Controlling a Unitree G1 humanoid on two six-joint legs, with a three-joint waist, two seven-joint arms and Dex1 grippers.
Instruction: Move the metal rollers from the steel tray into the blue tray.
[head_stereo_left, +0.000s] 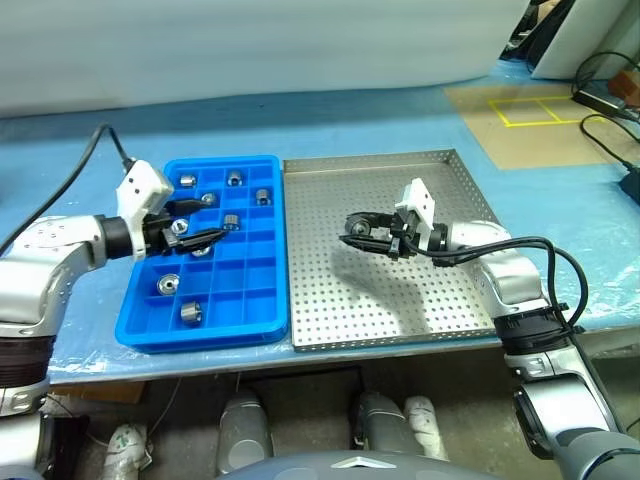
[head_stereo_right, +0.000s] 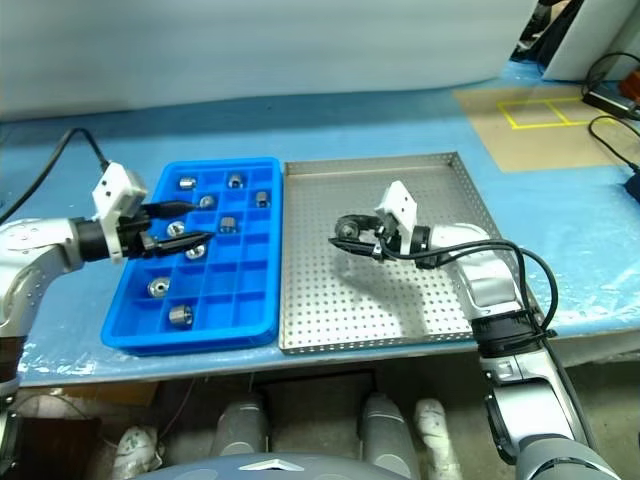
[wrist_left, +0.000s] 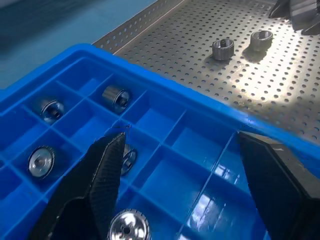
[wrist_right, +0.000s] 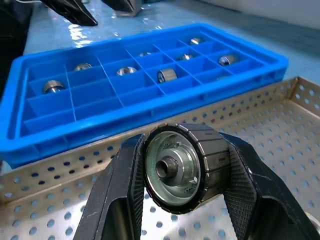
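I see the right end effector (wrist_right: 172, 172) pinching one roller (wrist_right: 176, 167) between its two fingers, the roller's dark bore facing the wrist camera. It hangs above the steel tray (head_stereo_left: 440, 165), over the middle of the perforated floor, clear of the surface and pointing toward the blue tray (head_stereo_left: 262, 325).

The left end effector (head_stereo_left: 198, 222) stands spread, nothing between its fingers (wrist_left: 102, 172). It hovers over the blue tray, about mid-length.

The two trays sit side by side on the counter (head_stereo_left: 330, 120), long edges touching or nearly so; blue toward the counter's left, steel to its right.

The blue tray holds several rollers, each in its own compartment. I count three along the far end (head_stereo_left: 186, 179), (head_stereo_left: 234, 177), (head_stereo_left: 262, 195), four near the middle (head_stereo_left: 230, 221), and two toward the near left corner (head_stereo_left: 168, 285), (head_stereo_left: 192, 313). Some of these lie under the left end effector.

In the left wrist view, two loose rollers (wrist_left: 223, 49), (wrist_left: 261, 40) rest upright on the steel tray floor, just beside each other.
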